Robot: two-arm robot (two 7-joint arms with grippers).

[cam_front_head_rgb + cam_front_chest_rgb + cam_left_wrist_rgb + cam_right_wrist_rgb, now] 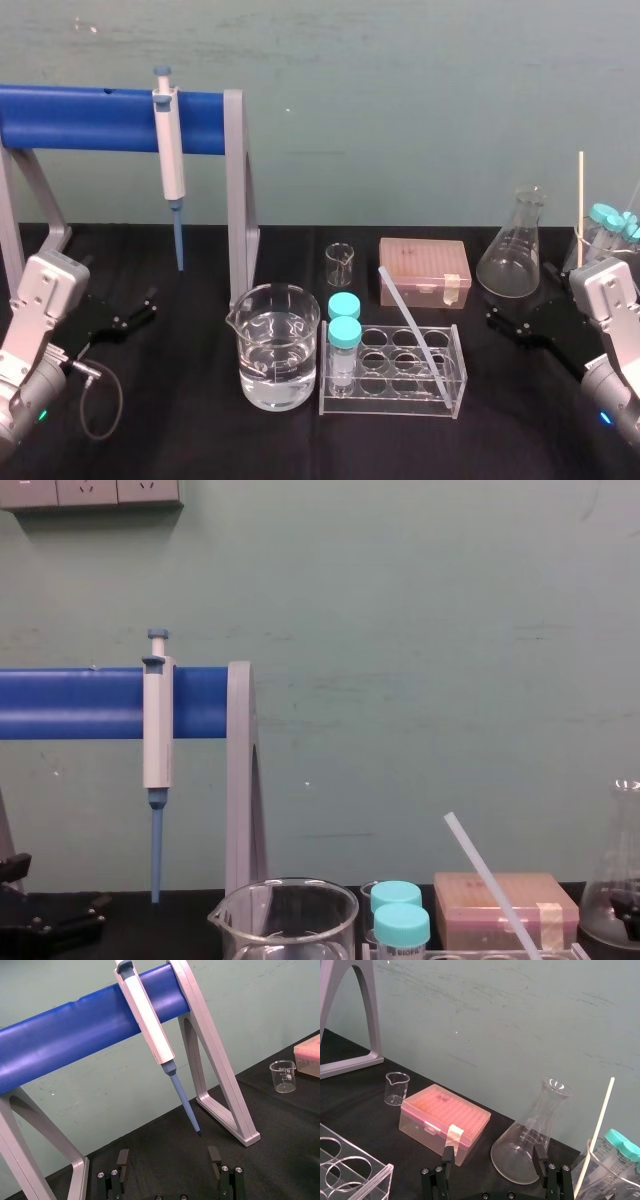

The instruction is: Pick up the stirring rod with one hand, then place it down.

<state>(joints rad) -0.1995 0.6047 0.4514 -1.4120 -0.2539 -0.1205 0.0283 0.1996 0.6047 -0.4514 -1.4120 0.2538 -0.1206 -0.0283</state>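
Pale grey blocky casings cover the left arm (35, 320) and right arm (615, 305); a thin cable (118, 395) loops off the left. The left claw (140, 308) and right claw (503, 322) are black, with silver screws (100, 1175).

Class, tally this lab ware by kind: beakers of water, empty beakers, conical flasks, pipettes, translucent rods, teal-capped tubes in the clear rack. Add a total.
Beakers of water: 1
Empty beakers: 1
Conical flasks: 1
Pipettes: 1
Translucent rods: 1
Teal-capped tubes in the clear rack: 2
Total: 7

Lab bench: pipette (168, 140) hanging on a blue stand (90, 118), beaker (277, 345) of water, conical flask (515, 250), tube rack (395, 372), capped tubes (344, 338), pink tip box (424, 271).
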